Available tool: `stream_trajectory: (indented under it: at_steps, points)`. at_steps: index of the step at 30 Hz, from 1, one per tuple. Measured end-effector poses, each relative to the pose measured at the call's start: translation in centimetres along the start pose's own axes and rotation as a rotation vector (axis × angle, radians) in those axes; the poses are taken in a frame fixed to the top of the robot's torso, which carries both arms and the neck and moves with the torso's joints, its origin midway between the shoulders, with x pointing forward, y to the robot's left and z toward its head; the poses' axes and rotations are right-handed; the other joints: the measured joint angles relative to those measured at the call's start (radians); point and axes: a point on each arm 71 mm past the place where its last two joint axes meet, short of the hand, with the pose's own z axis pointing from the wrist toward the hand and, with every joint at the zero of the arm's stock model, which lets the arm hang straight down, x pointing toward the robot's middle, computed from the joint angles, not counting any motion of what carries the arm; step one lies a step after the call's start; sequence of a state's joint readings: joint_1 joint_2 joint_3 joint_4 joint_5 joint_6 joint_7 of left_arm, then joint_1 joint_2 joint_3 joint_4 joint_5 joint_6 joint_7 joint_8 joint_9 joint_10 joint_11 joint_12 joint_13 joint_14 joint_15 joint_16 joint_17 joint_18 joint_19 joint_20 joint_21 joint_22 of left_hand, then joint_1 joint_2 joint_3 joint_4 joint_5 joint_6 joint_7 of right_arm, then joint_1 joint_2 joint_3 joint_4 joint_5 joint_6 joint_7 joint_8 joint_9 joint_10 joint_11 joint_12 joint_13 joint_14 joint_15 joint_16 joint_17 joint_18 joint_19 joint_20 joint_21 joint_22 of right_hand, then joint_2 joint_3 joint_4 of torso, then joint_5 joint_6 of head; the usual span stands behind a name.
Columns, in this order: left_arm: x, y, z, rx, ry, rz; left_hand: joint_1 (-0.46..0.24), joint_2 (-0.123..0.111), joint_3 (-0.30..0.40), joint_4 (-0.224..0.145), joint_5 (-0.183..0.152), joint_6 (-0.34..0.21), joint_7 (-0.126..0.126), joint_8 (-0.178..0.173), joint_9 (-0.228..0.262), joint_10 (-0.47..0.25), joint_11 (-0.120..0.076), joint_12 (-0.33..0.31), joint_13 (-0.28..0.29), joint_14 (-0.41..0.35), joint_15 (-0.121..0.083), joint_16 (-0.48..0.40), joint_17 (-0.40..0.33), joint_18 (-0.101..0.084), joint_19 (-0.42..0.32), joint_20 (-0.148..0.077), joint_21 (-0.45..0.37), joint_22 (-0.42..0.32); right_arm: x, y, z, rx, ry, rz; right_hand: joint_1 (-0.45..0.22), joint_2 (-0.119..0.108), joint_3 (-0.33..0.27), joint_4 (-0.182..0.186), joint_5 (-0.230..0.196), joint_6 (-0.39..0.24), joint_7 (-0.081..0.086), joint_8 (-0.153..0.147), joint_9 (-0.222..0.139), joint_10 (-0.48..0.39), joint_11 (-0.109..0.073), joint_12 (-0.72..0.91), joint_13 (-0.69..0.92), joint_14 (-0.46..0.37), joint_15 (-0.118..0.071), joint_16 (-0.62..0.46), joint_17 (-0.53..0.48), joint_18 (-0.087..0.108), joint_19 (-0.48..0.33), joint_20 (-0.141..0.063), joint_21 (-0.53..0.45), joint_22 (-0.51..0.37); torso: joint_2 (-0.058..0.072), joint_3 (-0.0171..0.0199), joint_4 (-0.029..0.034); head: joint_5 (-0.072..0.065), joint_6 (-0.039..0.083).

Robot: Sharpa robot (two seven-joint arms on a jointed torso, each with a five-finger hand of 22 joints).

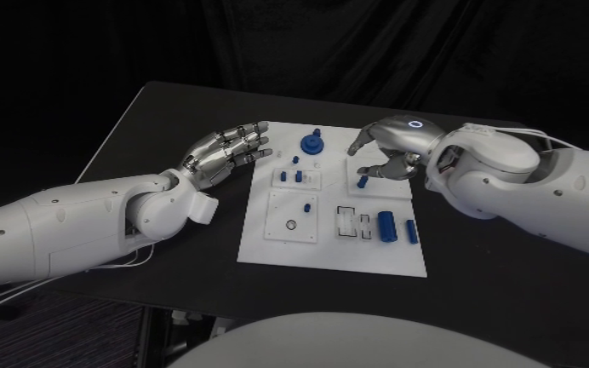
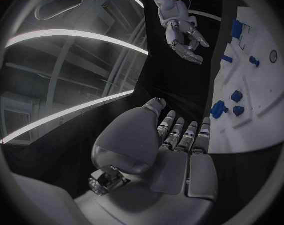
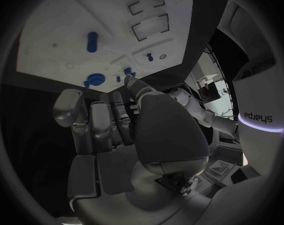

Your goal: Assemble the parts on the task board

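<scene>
1. My right hand (image 1: 388, 148) is over the far right part of the white board (image 1: 277, 249), fingers curled down toward a small blue peg (image 1: 363, 181) standing there. The fingertips do not pinch it yet: in the head view they end just above it, and in my right wrist view the peg is in sight, clear of my fingers.
2. My left hand (image 1: 227, 157) holds nothing. It hovers palm sideways beside the board's left edge, fingers loosely spread and clear of the plate.
3. The remaining parts are on the board: a round blue knob (image 1: 313, 143) near the far edge, two little blue pegs (image 1: 291, 177) on the raised block in front of it, and a longer blue bar (image 1: 386, 225) toward the near right corner.
4. To do this step well, I judge I should close on the peg low on its stem, keep it upright, and lift straight before moving to its socket. A tilted pull could jam it.
5. The left hand is best kept off the board unless the plate slides. Then a light press at the left edge would steady it.
6. The head view gives the whole layout and both arms. The right wrist view adds the empty rectangular recesses (image 3: 152, 27) on the board seen from under my fingers.
7. The left wrist view shows my right hand (image 2: 186, 44) from across the board.
</scene>
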State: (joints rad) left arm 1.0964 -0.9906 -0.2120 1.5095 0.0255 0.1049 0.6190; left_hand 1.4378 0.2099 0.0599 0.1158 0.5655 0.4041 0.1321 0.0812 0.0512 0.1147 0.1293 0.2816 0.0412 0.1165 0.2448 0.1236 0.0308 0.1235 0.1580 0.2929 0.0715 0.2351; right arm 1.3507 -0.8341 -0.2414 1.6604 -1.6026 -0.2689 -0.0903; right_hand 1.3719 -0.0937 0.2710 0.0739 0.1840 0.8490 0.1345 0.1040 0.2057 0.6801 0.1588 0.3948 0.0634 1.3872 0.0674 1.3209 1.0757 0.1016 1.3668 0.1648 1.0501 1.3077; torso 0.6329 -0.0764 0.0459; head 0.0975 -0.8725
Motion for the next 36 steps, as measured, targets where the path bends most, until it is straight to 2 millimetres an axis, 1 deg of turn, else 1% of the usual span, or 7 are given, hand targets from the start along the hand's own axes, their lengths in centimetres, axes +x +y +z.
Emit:
stream_trajectory:
  at_steps: [2,4,5,14,21,28,36]
  points:
    - [0.0,0.0,0.0,0.001,-0.002,0.001,0.0,0.0,0.003,0.003,0.0,0.0,0.0,0.0,0.0,0.0,0.0,0.005,0.0,0.0,0.0,0.0,0.0,0.0,0.0,0.0,0.0,0.0,-0.5,-1.2,-1.1,0.049,0.01,0.0,-0.009,-0.001,-0.016,0.016,-0.015,-0.041,-0.024,-0.024,-0.02,-0.01,-0.003,-0.021,-0.002,-0.011,-0.006,-0.012,-0.017,0.0,-0.009,0.001,-0.019,0.0,-0.001,-0.0002,0.0015,-0.006,0.0]
    - [0.0,0.0,0.0,0.002,-0.003,0.002,-0.003,0.002,0.009,0.009,0.0,0.004,0.004,0.005,0.0,0.0,0.0,0.005,0.0,0.0,0.0,0.0,0.0,0.0,0.0,0.0,0.0,0.0,-0.6,-2.2,-1.9,0.085,0.024,0.004,-0.009,-0.001,-0.032,0.032,-0.023,-0.145,-0.062,-0.042,-0.052,-0.011,-0.004,-0.035,-0.002,-0.028,-0.013,-0.027,-0.038,0.0,-0.024,-0.006,-0.048,0.0,-0.001,-0.0006,0.0033,-0.009,0.0]
    - [0.0,0.0,0.0,0.002,-0.004,0.002,-0.009,0.001,0.011,0.011,0.0,0.004,0.004,0.006,0.0,0.0,0.0,0.005,0.0,0.0,0.0,0.0,0.0,0.0,0.0,0.0,0.0,0.0,-0.6,-2.6,-2.3,0.102,0.03,0.006,-0.009,-0.001,-0.043,0.043,-0.037,-0.164,-0.066,-0.042,-0.061,-0.014,-0.007,-0.038,-0.001,-0.031,-0.016,-0.031,-0.042,0.0,-0.027,-0.01,-0.054,0.0,-0.001,-0.001,0.0038,-0.01,0.0]
    - [0.1,0.0,0.0,0.01,-0.005,0.004,-0.012,-0.001,0.014,0.014,0.0,0.004,0.004,0.006,0.0,0.0,0.0,0.009,0.001,0.0,0.0,0.004,0.0,0.0,0.0,0.0,0.0,0.0,1.3,-5.4,-4.7,0.205,0.082,0.047,-0.004,-0.017,-0.08,0.103,-0.087,-0.173,-0.054,-0.042,-0.081,-0.008,-0.009,-0.038,0.002,-0.032,-0.018,-0.031,-0.047,0.0,-0.029,-0.011,-0.063,0.0,-0.001,-0.0048,0.001,0.0,0.0]
    - [0.1,0.0,0.1,0.014,-0.005,0.004,-0.012,-0.001,0.017,0.017,0.0,0.004,0.004,0.006,0.0,0.0,0.0,0.009,0.001,0.0,0.0,0.004,0.0,0.0,0.0,0.0,0.0,0.0,2.6,-5.8,-4.7,0.221,0.103,0.075,0.024,-0.014,-0.083,0.125,-0.087,-0.086,-0.033,-0.024,-0.078,0.019,-0.011,-0.02,0.004,-0.029,-0.014,-0.031,-0.038,0.0,-0.025,-0.007,-0.063,0.0,-0.001,-0.0075,-0.0017,-0.004,0.0]
    - [0.1,0.0,0.2,0.015,-0.003,0.003,-0.025,0.001,0.026,0.037,-0.01,0.003,0.004,0.006,0.0,0.0,0.0,0.009,0.001,0.0,0.0,0.004,0.0,0.0,0.0,0.0,0.0,-0.003,4.3,-5.9,-3.7,0.22,0.123,0.103,0.064,0.001,-0.072,0.113,-0.017,-0.067,-0.021,-0.019,-0.08,0.045,-0.013,-0.005,0.006,-0.026,-0.011,-0.023,-0.029,0.0,-0.021,-0.004,-0.062,0.0,-0.001,-0.0074,-0.0027,-0.012,0.0]
    - [0.0,0.1,0.0,0.014,-0.003,0.0,-0.025,0.001,0.026,0.037,-0.01,0.003,0.004,0.006,0.0,0.0,0.0,0.009,0.001,0.0,0.0,0.004,0.0,0.0,0.0,0.0,0.0,-0.004,6.2,-6.3,-2.6,0.218,0.115,0.148,0.077,0.014,-0.065,0.093,0.036,-0.056,-0.009,-0.019,-0.087,0.075,-0.015,0.02,0.01,-0.017,-0.011,-0.011,-0.01,0.0,-0.01,-0.008,-0.044,0.0,0.0,-0.0066,-0.0036,-0.005,0.0]
